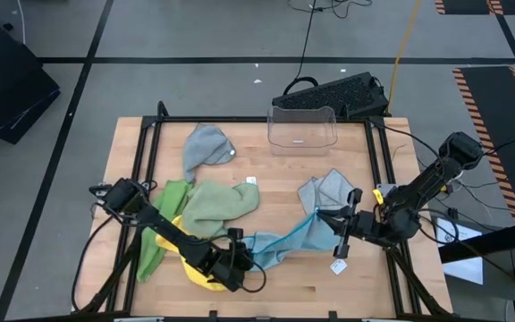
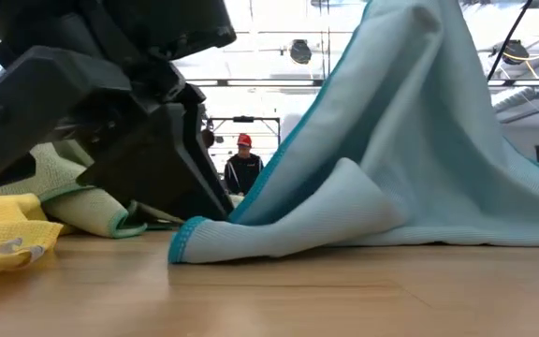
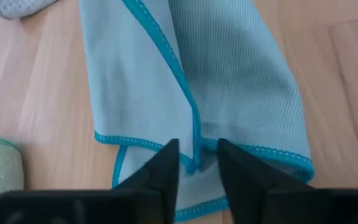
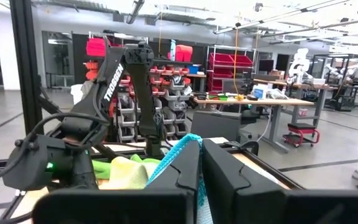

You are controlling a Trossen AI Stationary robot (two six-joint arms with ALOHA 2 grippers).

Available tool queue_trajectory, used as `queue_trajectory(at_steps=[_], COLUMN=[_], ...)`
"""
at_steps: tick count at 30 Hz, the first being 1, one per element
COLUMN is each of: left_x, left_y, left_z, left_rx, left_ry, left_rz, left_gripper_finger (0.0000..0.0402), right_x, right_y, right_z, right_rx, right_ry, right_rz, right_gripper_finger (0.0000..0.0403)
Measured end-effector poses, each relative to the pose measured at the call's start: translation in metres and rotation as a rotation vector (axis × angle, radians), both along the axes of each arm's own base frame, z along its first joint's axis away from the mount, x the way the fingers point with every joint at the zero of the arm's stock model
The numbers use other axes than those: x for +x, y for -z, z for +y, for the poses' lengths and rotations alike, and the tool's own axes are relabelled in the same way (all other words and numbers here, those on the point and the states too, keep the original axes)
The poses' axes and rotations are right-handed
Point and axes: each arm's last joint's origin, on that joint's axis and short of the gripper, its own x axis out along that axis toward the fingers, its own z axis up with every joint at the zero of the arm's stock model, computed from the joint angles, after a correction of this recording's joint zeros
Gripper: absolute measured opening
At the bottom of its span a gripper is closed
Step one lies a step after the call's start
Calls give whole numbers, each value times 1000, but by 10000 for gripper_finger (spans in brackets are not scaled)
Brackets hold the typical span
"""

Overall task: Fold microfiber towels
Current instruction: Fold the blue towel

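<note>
From above, the light blue towel [image 1: 286, 241] lay stretched between the two arms near the front edge of the table [image 1: 392, 277]; the right gripper [image 1: 340, 228] held one corner of it lifted, and the left gripper [image 1: 242, 255] was at the opposite end, low on the wood. Behind them lay the sage green towel [image 1: 217, 204], the bright green towel [image 1: 155, 241], the yellow towel [image 1: 195, 268] under the left arm, and two grey towels [image 1: 206, 148], one of them just beside the right gripper; the clear bin [image 1: 303, 126] stood at the back edge.

In the low view the blue towel [image 2: 410, 140] rose steeply from the table like a tent; its hemmed corner [image 2: 187, 245] rested on the wood, just beside the dark left gripper.

In the left wrist view the two fingers [image 3: 166, 174] stood a little apart with the blue hem [image 3: 194, 163] between them; whether they really pinched it or were only closing on it could not be told.

In the right wrist view the fingers [image 4: 188, 168] were closed on the blue towel [image 4: 176, 155], whose edge came out above them.

The step in hand seemed to be spreading the blue towel flat before folding. The next move probably needed a sure grip of the left gripper on its corner; then both arms should pull the cloth tight and lay it down flat.
</note>
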Motion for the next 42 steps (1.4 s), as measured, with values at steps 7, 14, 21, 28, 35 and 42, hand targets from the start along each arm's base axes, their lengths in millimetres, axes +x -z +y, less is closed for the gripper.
queue_trajectory(at_steps=[7, 14, 21, 28, 35, 42], left_x=[-3, -9, -5, -1, 5, 14], left_y=[-14, -44, -23, 4, 6, 8], left_z=[2, -1, -5, -2, 8, 26], left_rx=[24, -7, -56, 71, 124, 86], left_ry=[28, 3, 26, -9, 53, 56], left_rz=[-6, -106, -47, -26, 19, 80], left_gripper_finger=[7, 3, 67, 153, 148, 91], right_x=[-1, -8, -22, -33, -37, -37], right_y=[4, 10, 21, 34, 44, 44], right_z=[3, 13, 28, 36, 37, 37], right_rx=[23, 57, 102, 127, 116, 111], right_ry=[-20, -84, -176, -229, -237, -240], right_rz=[15, 45, 95, 171, 228, 231], right_gripper_finger=[11, 11, 11, 11, 11, 11])
